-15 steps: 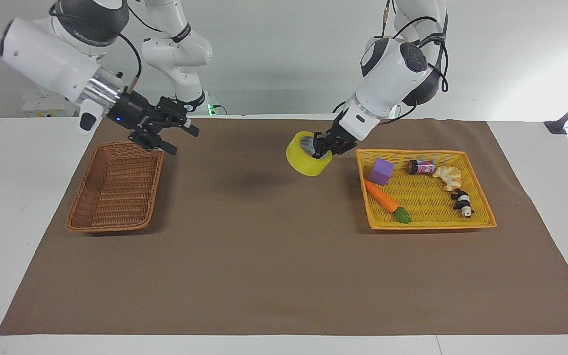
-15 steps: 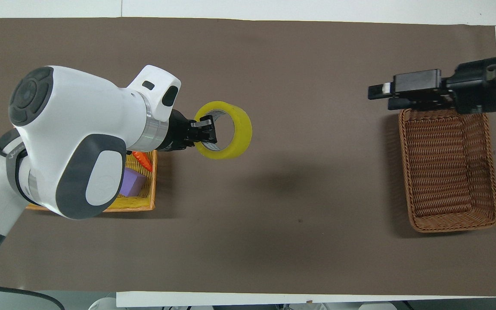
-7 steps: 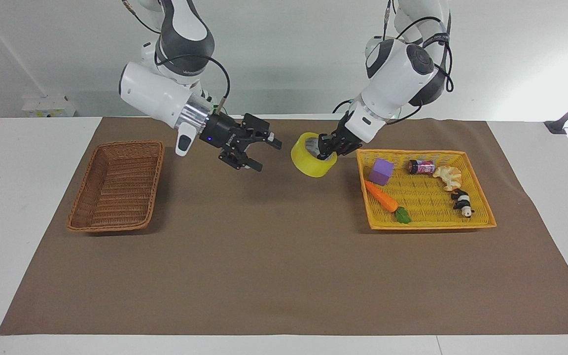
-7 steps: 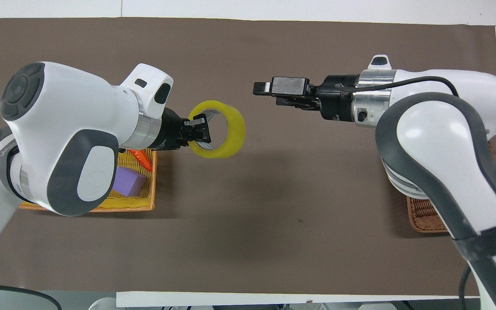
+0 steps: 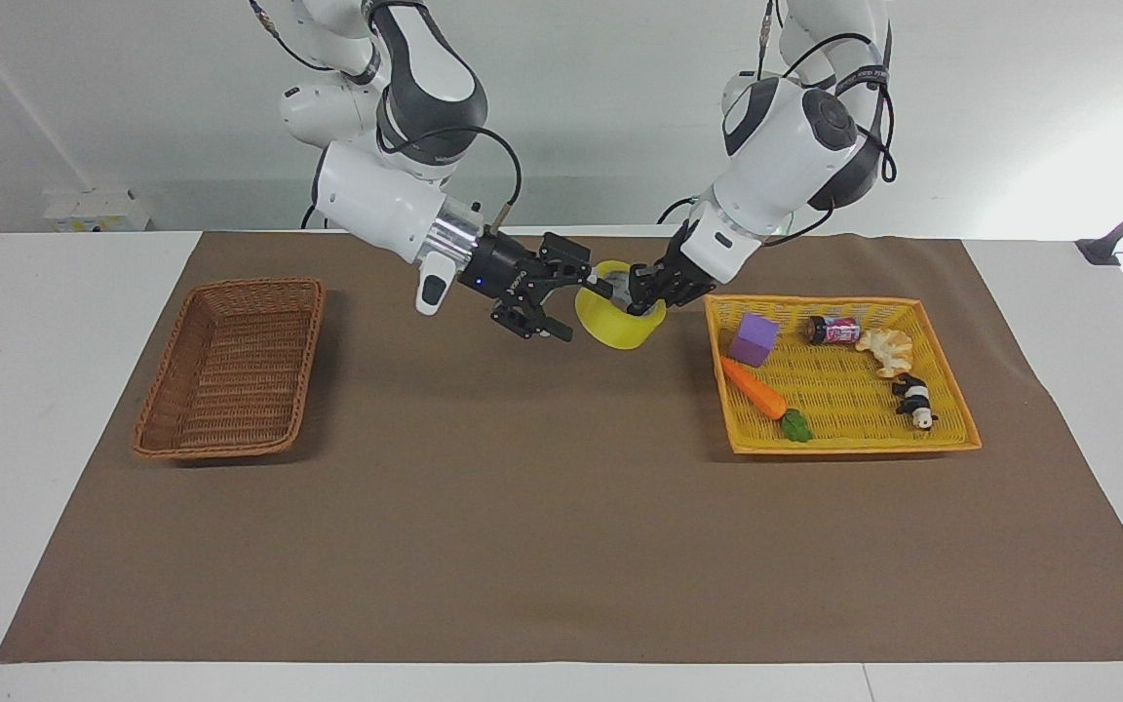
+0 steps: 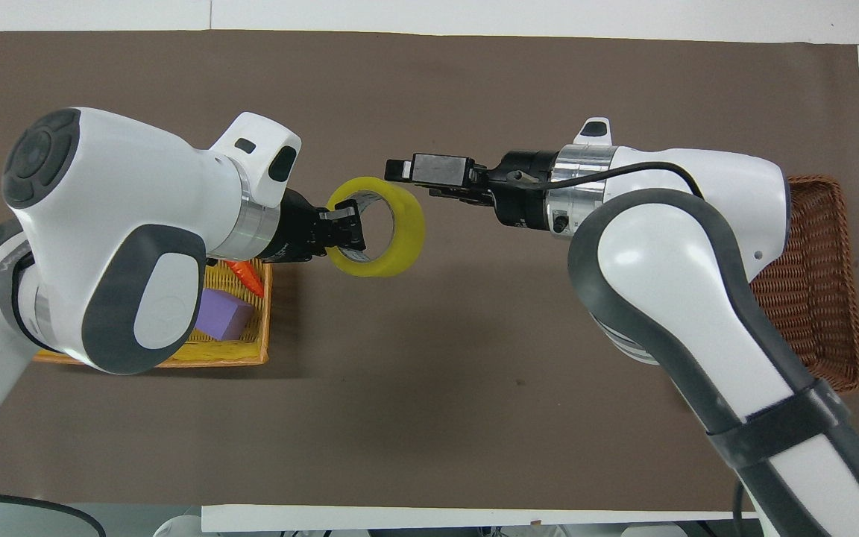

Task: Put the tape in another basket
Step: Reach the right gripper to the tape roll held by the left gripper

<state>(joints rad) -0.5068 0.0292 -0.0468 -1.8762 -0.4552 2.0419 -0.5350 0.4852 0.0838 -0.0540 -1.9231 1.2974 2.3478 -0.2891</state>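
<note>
The yellow tape hangs in the air over the brown mat, just beside the yellow-orange basket. My left gripper is shut on the tape's wall, one finger inside the ring; it also shows in the overhead view with the tape. My right gripper is open at the tape's side toward the right arm's end, one finger by its upper rim and one beside its outer wall. In the overhead view the right gripper overlaps the tape's rim. The brown wicker basket lies empty at the right arm's end.
The yellow-orange basket at the left arm's end holds a purple cube, a carrot, a small can and other small toys. In the overhead view the right arm covers much of the brown basket.
My right gripper has swung from over the brown basket across the mat to the tape, fingers open. My left gripper has held the tape nearly still.
</note>
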